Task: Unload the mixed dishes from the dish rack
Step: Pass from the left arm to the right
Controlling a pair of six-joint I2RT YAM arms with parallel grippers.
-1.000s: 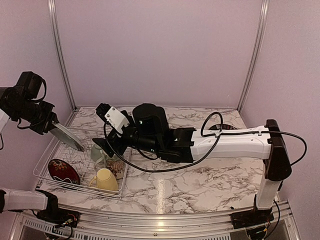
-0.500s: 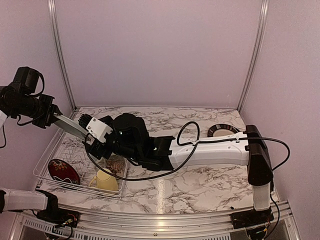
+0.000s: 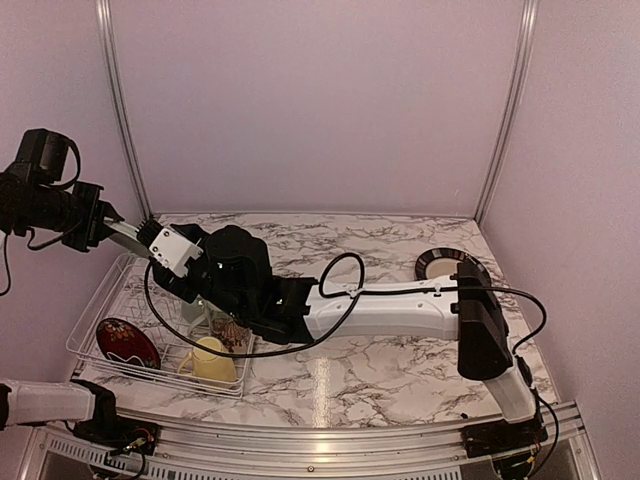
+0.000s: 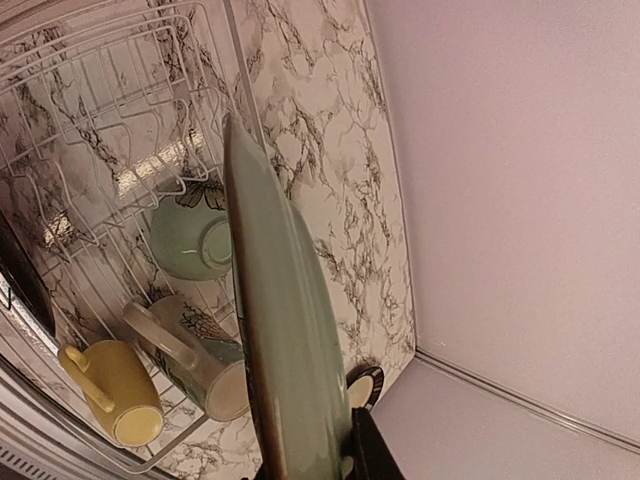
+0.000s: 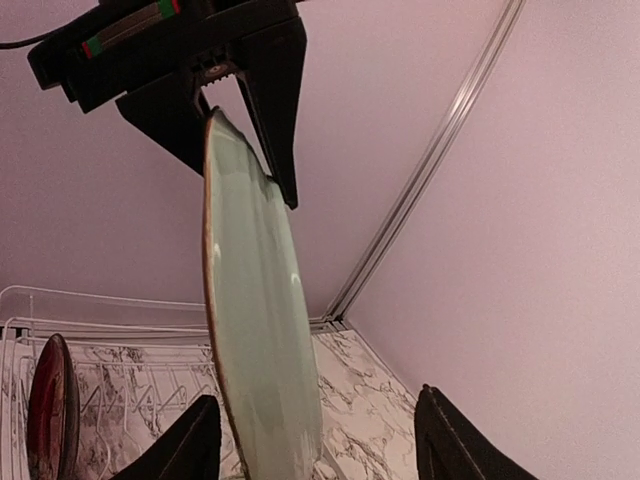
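Marble table point(image 3: 400, 360) and lilac walls fill the top view. A second ago my right arm hung low over the dish rack point(image 3: 100, 305). Now it stretches further left and higher, so that my right gripper point(image 3: 147, 228) meets the pale green plate point(image 3: 125, 233). My left gripper point(image 3: 100, 225) has raised that plate from a downward slant above the rack to a flatter line near the left wall. The black-rimmed cream plate point(image 3: 445, 265), half masked by my arm before, now lies plainly on the table's far right. My right wrist covers most of the green plate and the small pale green bowl. The dark red patterned plate point(image 3: 127, 343), pale yellow mug point(image 3: 210, 362) and cream floral mug point(image 3: 232, 330) sit in the rack.

From my left wrist the plate point(image 4: 285, 330) shows edge-on, high over the rack point(image 4: 100, 130). Below it are the bowl point(image 4: 190, 235) and the floral mug point(image 4: 200, 355) and yellow mug point(image 4: 115, 390), both upside down. The red plate is only a dark sliver at the left edge. One finger point(image 4: 365, 450) is cut off at the bottom, pressed to the plate.

From my right wrist the left gripper point(image 5: 235, 100) is clamped on the plate's point(image 5: 260, 340) top rim. My right gripper point(image 5: 315, 400) has its fingers apart on either side of the lower edge, not touching it. The red plate point(image 5: 50, 410) stands upright in the rack point(image 5: 100, 300).
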